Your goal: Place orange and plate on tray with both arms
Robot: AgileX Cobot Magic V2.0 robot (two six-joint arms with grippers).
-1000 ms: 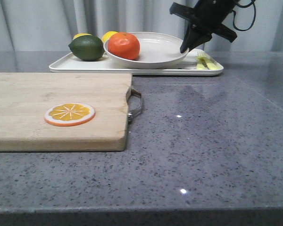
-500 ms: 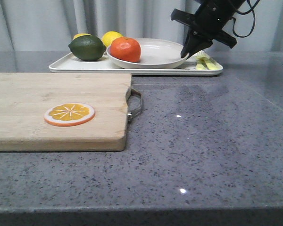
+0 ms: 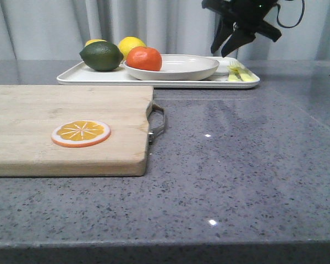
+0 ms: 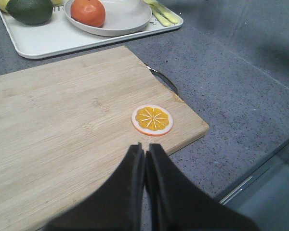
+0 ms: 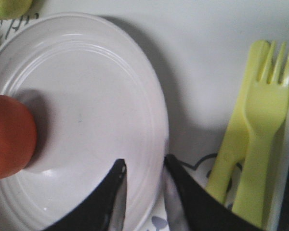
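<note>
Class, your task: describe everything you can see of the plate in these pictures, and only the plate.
The plate is round, wide and shallow, off-white, with a smooth glossy look and faint concentric rings inside its raised rim. It sits flat on the white tray at the far side of the table. The orange rests inside it near one edge; the rest of the dish is bare. The right gripper hangs open just above its rim, one finger on either side, not gripping it. Yellow cutlery lies beside it on the tray.
</note>
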